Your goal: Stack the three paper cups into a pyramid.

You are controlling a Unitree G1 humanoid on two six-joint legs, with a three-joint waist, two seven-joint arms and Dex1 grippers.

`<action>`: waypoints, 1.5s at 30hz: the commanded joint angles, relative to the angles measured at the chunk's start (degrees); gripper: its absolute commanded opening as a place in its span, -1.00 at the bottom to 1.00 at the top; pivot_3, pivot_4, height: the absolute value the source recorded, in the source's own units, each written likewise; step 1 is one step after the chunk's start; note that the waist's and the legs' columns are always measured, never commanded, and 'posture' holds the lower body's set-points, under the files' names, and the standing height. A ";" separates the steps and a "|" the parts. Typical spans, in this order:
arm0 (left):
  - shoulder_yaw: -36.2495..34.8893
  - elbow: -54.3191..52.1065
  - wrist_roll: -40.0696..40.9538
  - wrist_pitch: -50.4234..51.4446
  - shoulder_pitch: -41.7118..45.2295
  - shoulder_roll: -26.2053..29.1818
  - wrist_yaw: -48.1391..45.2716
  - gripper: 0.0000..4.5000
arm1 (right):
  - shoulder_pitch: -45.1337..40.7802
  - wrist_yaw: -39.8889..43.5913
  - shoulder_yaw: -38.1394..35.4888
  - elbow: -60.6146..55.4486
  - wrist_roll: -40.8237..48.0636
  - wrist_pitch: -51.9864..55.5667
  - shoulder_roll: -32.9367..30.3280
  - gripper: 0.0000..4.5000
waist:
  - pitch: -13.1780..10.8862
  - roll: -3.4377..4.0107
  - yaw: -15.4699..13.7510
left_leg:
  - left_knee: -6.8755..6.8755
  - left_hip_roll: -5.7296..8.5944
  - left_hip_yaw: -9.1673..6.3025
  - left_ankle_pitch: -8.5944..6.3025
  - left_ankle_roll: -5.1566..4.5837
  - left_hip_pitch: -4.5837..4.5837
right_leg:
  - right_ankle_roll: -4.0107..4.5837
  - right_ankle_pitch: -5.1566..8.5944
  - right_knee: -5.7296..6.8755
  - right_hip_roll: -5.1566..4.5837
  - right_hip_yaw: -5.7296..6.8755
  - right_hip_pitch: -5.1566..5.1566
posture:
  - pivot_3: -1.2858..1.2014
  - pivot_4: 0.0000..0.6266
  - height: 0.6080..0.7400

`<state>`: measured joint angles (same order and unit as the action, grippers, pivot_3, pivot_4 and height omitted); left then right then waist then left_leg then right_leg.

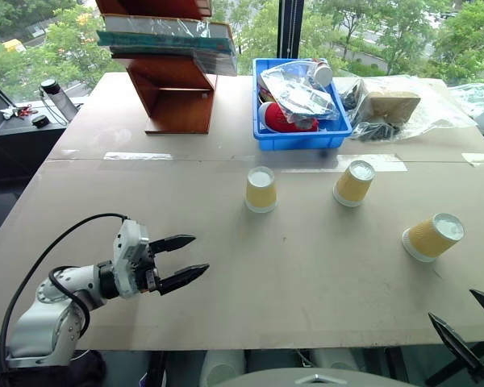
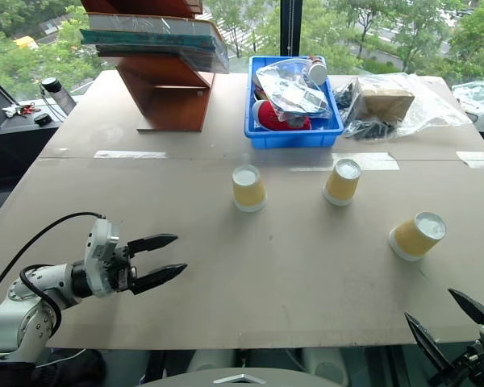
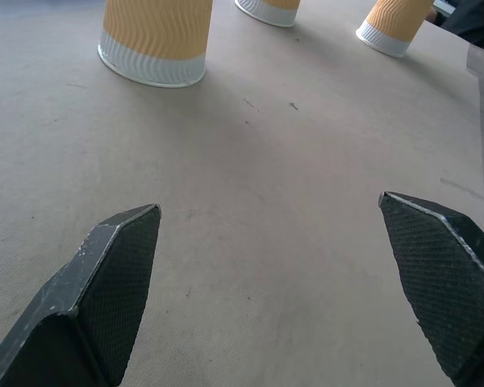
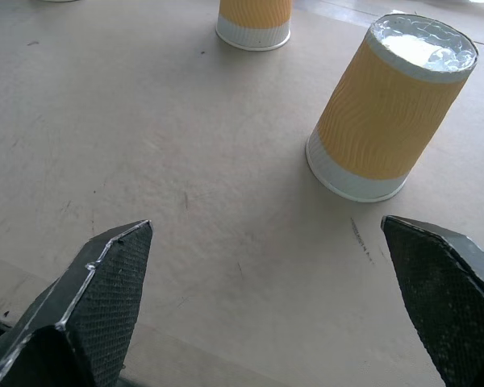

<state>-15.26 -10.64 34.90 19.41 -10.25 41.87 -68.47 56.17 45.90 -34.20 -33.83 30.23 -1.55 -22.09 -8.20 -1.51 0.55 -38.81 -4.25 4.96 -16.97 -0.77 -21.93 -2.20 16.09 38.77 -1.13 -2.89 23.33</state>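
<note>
Three tapered, ribbed paper cups point(image 1: 260, 189) point(image 1: 354, 183) point(image 1: 432, 237) stand inverted, apart, on matte board point(image 1: 226, 266); left gripper point(image 1: 187, 260) and right gripper point(image 1: 470, 321) fingers spread, empty.

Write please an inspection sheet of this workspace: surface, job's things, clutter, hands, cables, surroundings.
Surface: brown table, taped seam across it.
Job's things: three paper cups, upside down, apart, unstacked: left cup, middle cup, right cup.
Clutter: blue bin holding plastic bags; wooden shelf; bagged cardboard box; bottle.
Hands: left hand open, empty; right hand open, empty, at the near edge.
Cables: black cable on left arm.
Surroundings: windows, trees outside.
</note>
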 commanded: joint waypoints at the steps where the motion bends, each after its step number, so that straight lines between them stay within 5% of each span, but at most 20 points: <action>1: 1.78 -1.39 -0.64 -0.12 3.93 0.70 0.27 0.98 | -1.96 -4.16 -0.79 -4.14 0.64 1.44 0.60 1.00 | 0.00 0.00 -0.05 | 0.00 0.00 0.00 0.00 0.00 0.00 | 0.00 0.00 0.00 0.00 0.00 0.00 | 0.03 -0.52 1.00; 15: 9.36 -11.81 6.33 1.18 16.36 -1.39 -5.86 0.98 | -17.99 -34.93 0.01 -14.72 2.46 27.53 2.35 1.00 | 0.10 0.04 0.14 | -0.01 0.12 0.03 0.01 0.03 -0.02 | -0.18 -0.12 0.02 0.13 -0.13 0.02 | 0.03 -0.52 1.00; 45: 11.74 -14.54 9.83 9.51 24.55 -0.73 -0.71 0.98 | -38.37 -31.17 3.16 2.04 3.26 31.73 -0.45 1.00 | 0.10 0.04 0.20 | 0.03 0.17 0.02 0.01 0.01 -0.01 | -0.21 -0.14 0.01 0.20 -0.15 0.01 | 0.03 -0.52 1.00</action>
<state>-2.17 -24.03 43.49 29.04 14.09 40.64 -69.55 18.34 14.26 -30.59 -31.04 32.90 31.00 -21.87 -8.11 -1.47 0.75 -38.78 -4.09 4.97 -16.96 -0.75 -21.95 -2.41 15.95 38.78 -0.93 -3.04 23.35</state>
